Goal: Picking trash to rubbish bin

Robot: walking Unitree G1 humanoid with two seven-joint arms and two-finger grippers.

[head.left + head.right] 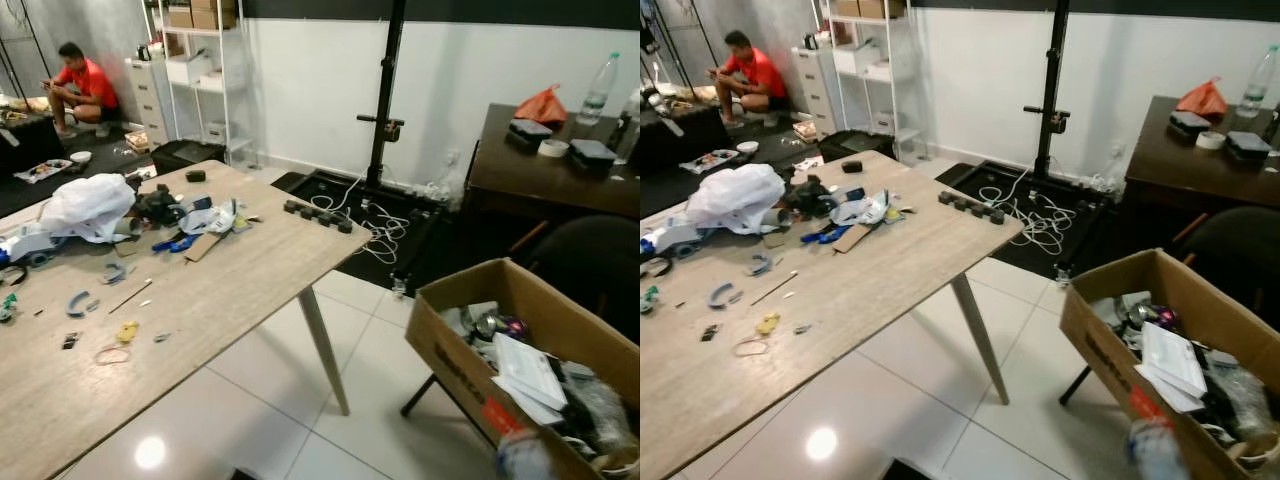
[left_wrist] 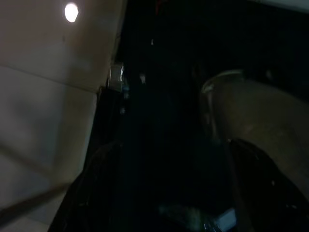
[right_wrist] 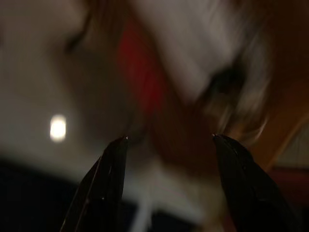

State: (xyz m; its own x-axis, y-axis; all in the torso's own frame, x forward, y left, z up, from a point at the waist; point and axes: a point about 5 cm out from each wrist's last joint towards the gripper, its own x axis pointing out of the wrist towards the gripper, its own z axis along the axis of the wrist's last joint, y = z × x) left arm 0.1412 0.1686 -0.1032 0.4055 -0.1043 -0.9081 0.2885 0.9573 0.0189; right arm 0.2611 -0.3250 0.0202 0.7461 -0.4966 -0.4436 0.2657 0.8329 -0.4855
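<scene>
A cardboard box (image 1: 452,335) serving as the bin stands at the lower right, holding papers, plastic wrap and other rubbish. A blurred pale object (image 1: 525,455) is at its near edge. On the wooden table (image 1: 250,290) to the left lie a crumpled white plastic bag (image 1: 90,205), blue scraps (image 1: 175,243), a piece of cardboard (image 1: 203,246) and small bits. In the right wrist view my right gripper (image 3: 169,137) is open, nothing between its black fingertips (image 3: 116,150), close over a blurred brown and red surface. The left wrist view is very dark, with pale floor tile (image 2: 53,72).
A black stand (image 1: 385,100) with white cables (image 1: 385,230) rises beyond the table. A dark desk (image 1: 540,170) at the right carries a bottle (image 1: 598,90) and an orange bag (image 1: 541,104). A dark chair (image 1: 590,260) is behind the box. A person (image 1: 82,85) sits at the far left.
</scene>
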